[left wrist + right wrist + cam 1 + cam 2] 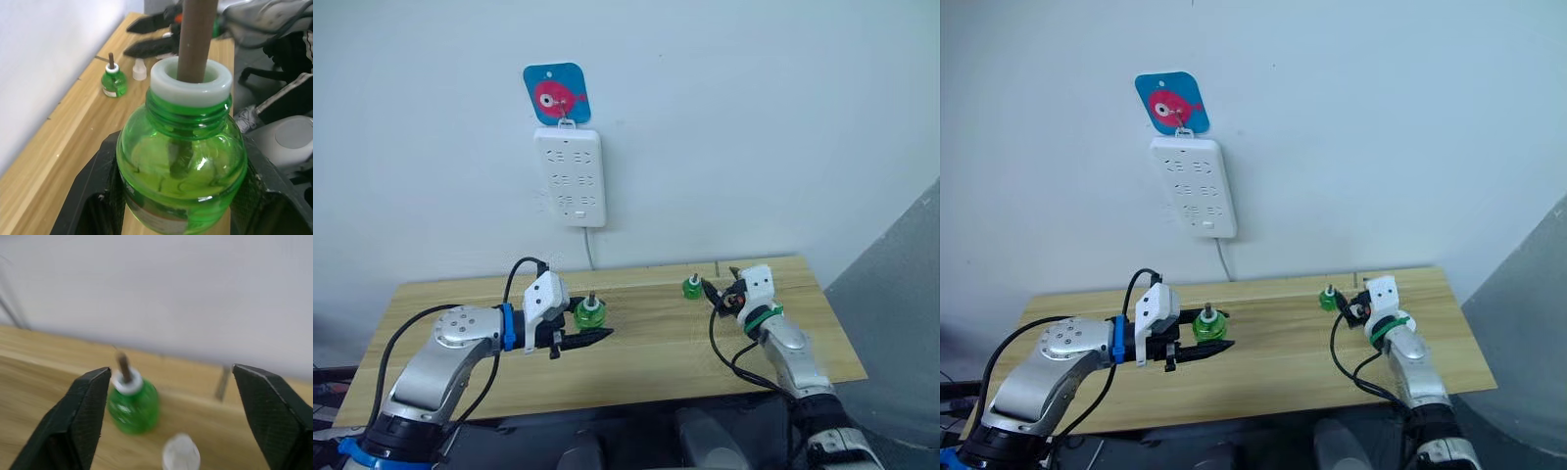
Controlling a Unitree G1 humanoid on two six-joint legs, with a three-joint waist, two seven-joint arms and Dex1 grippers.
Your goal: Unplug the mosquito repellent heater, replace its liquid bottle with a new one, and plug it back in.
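our left gripper (pixel 592 339) holds a small green plastic bottle with a white collar and a brown wick (pixel 183 166) between its two black fingers, which sit snug against the bottle's sides in the left wrist view; the bottle is held upright above the light wooden table (pixel 646 343). our right gripper (pixel 171 421) is spread wide with nothing in it. just ahead of its fingertips, near the wall edge of the table, stands a second small green bottle with a white collar and a dark wick (pixel 131 404), apart from both fingers and nearer one of them. a small white plastic cap (pixel 181 453) lies on the wood between the fingers, closer to us than that bottle. above and beyond both grippers, a long white multi-socket power strip (pixel 570 176) hangs on the pale wall from a blue hook plate with a pink fish (pixel 556 93). we cannot pick out the mosquito repellent heater anywhere.
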